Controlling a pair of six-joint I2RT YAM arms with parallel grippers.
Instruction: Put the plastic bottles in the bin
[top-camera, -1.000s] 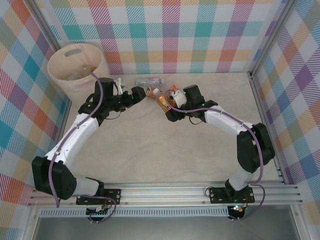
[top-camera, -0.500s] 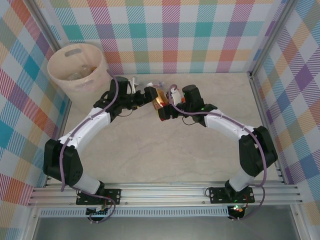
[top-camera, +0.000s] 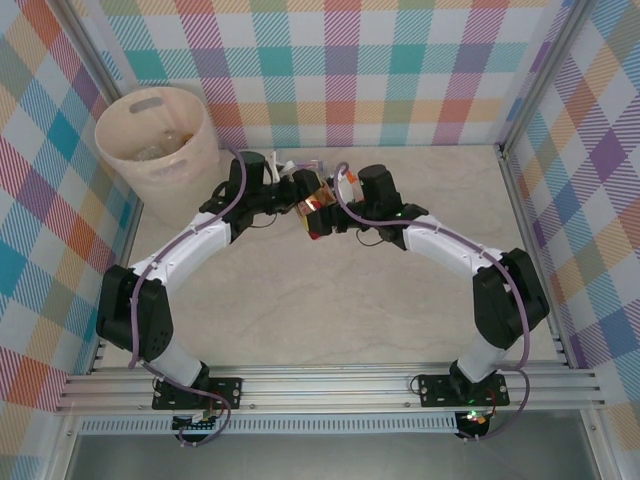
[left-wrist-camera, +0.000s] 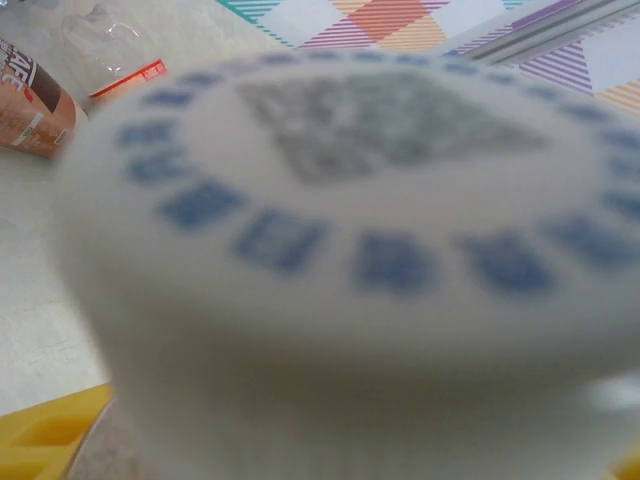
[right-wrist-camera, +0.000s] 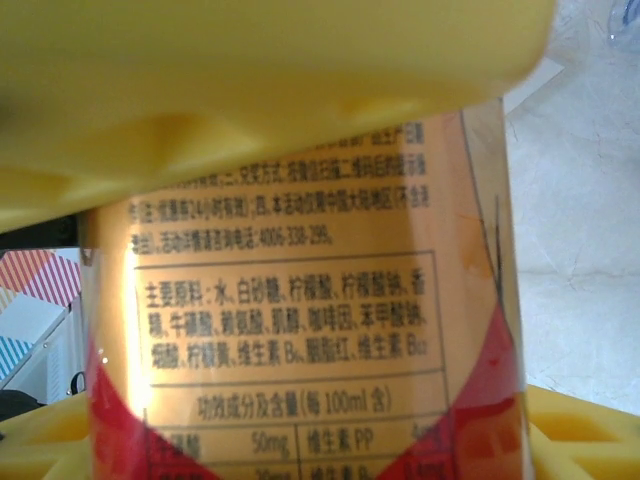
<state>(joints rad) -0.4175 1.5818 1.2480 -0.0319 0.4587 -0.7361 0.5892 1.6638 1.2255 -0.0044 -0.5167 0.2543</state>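
Note:
My right gripper (top-camera: 319, 216) is shut on a plastic bottle (top-camera: 317, 205) with a gold and red label, mid-table at the back. In the right wrist view that label (right-wrist-camera: 300, 330) sits between the yellow fingers (right-wrist-camera: 250, 80). My left gripper (top-camera: 302, 190) meets it from the left. It is closing on a bottle whose white cap (left-wrist-camera: 360, 230), ringed with blue marks, presses up against the left wrist camera. The pale pink-beige bin (top-camera: 176, 172) stands at the back left with clear bottles (top-camera: 160, 148) inside.
More bottles lie close behind the two grippers: a clear one (top-camera: 290, 163), an orange-brown labelled one (left-wrist-camera: 30, 100) and a crushed clear one with a red strip (left-wrist-camera: 110, 50). Checked walls and metal rails (top-camera: 520, 200) close in the table.
My left arm swung right from beside the bin to the bottle cluster and its jaws began to close. My right arm shifted left with its bottle, so both grippers now meet.

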